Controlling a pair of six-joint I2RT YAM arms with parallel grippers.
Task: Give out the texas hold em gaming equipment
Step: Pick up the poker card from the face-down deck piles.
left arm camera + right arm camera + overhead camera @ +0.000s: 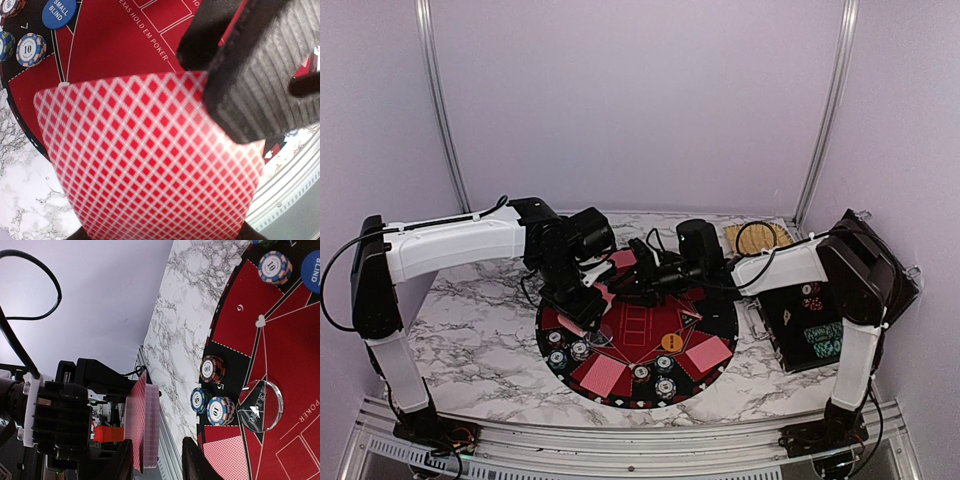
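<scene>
The left gripper (583, 302) pinches a stack of playing cards (150, 160) over the left side of the mat (642, 326), with the right gripper (156, 466) spread close beside the stack. Only the right wrist view shows the stack's thickness.

Pale purple walls (620, 90) fill the top of the picture, with a shiny metal pole (438, 100) on each side. A grey-and-white marble table (480, 340) lies below.

Marbled white table (480, 340) under a round black-and-red mat (638, 326), a black case (790, 352) and perhaps a cork coaster (767, 240).
</scene>
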